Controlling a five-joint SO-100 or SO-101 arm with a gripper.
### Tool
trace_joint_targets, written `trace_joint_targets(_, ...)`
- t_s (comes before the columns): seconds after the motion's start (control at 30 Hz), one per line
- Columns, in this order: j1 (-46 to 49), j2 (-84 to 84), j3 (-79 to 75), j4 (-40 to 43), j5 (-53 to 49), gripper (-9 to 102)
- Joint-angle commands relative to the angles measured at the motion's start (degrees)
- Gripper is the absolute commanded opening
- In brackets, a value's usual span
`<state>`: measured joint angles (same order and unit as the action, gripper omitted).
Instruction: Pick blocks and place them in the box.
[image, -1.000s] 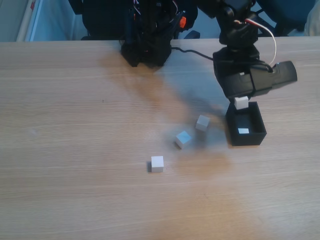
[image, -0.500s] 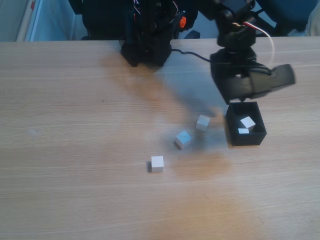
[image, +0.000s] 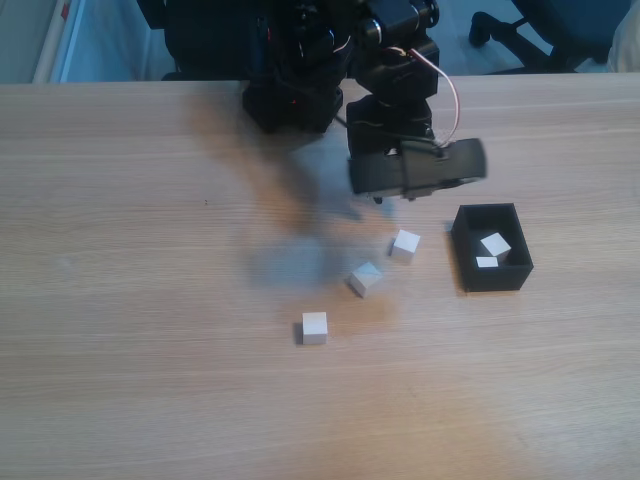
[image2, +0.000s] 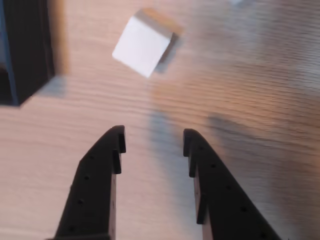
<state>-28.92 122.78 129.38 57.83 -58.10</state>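
Three white blocks lie loose on the wooden table in the fixed view: one (image: 405, 243) just left of the box, one (image: 366, 278) lower left of it, one (image: 314, 327) nearest the front. Another block (image: 496, 243) rests tilted inside the black box (image: 470, 270), beside a flat white label. My gripper (image: 400, 196) hovers behind and slightly left of the nearest loose block. In the wrist view the gripper (image2: 152, 137) is open with bare table between its fingers; a block (image2: 142, 42) lies ahead of it, and the box (image2: 25, 50) sits at the left edge.
The arm's black base (image: 295, 95) stands at the table's back edge, with a white cable (image: 450, 95) looping by the wrist. Dark chairs stand behind the table. Bare wood stretches to the left and front.
The block held over the box a second ago now lies inside it. My gripper has opened and swung left, away from the box, toward the loose blocks.
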Motion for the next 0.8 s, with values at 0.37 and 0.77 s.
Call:
trace_joint_targets(0.37, 1.6, -12.9, -10.8, -2.8, 16.9, 14)
trace_joint_targets(0.77, 0.5, -19.3, -14.1, -3.5, 18.5, 16)
